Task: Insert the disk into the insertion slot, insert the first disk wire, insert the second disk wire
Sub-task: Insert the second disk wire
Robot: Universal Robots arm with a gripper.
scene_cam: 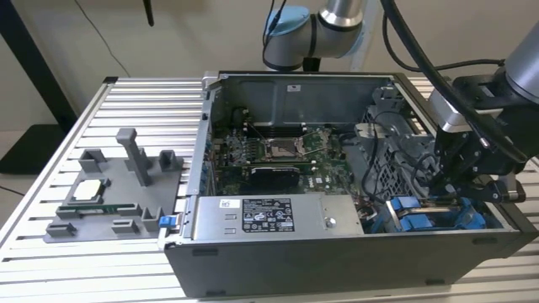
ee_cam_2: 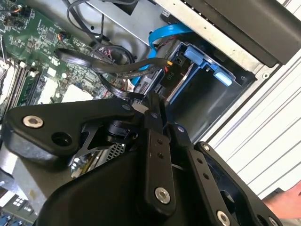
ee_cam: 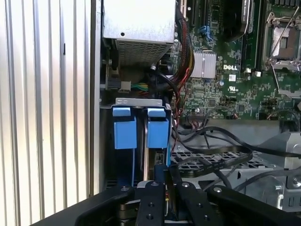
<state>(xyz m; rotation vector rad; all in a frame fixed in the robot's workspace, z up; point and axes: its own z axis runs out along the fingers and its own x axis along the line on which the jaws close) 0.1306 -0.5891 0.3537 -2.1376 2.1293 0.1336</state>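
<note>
Gripper [ee_cam: 164, 188] of mine is down inside the open computer case [scene_cam: 337, 252], at the drive cage corner on the exterior view's right. Its fingers sit pinched nearly together; in the second wrist view they seem to nip a black connector [ee_cam_2: 153, 104] on a flat black cable [ee_cam_2: 113, 70], though I can't be certain of the contact.

The disk [ee_cam: 149, 155] already sits in the insertion slot [ee_cam: 136, 101], its blue carrier tabs [ee_cam: 157, 132] standing side by side in the first wrist view. So I judge step 1 done and a wire step in hand.

Seating the plug calls for a short, square push onto the drive's end, with the connector lined up true.

Room is tight: the case wall [ee_cam: 96, 117] runs just beside the bay, the power supply [ee_cam: 138, 21] stands near, and loose black cables [ee_cam: 211, 160] loop close to my fingers.
</note>
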